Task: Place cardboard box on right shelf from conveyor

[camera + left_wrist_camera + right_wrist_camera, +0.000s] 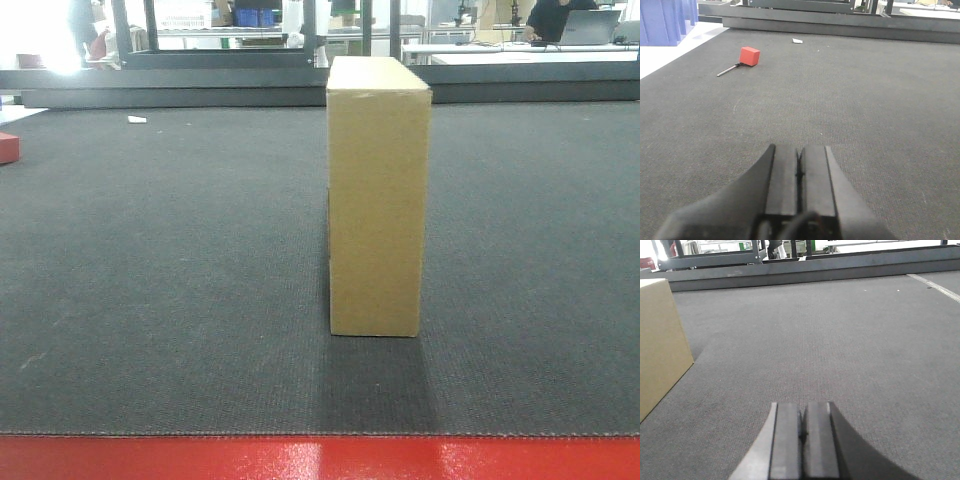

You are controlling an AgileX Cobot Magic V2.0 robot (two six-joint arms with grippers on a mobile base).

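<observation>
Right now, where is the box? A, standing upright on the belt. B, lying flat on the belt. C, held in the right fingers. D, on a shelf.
A: the box stands upright on the belt, and the right fingers are shut on nothing beside it.

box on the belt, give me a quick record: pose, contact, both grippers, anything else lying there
box: upright on the conveyor, narrow face toward the front camera, nothing touching it
conveyor edge: red strip along the near side
left gripper: shut, empty
right gripper: shut, empty, box to its left and apart from it
other items: red block with a thin rod at it, white scrap near the far edge
</observation>
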